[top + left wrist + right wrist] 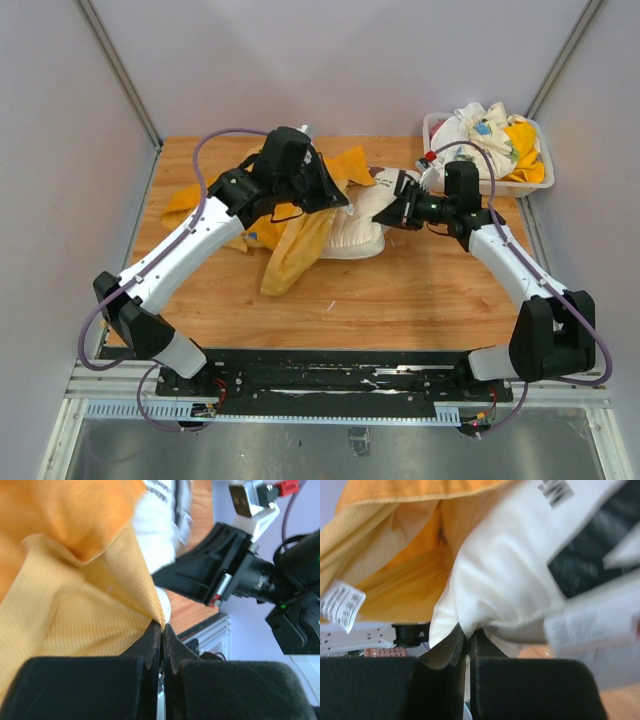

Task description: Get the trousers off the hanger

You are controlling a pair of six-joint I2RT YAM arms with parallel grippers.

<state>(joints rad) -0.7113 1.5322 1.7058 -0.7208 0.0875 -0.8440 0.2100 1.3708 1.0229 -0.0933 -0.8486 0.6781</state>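
Hanging above the middle of the wooden table (420, 300), the orange trousers (296, 250) are pinched at a fold by the left gripper (161, 628). The right gripper (468, 633) is clamped on a white garment (505, 575) touching them, perhaps a second pair.
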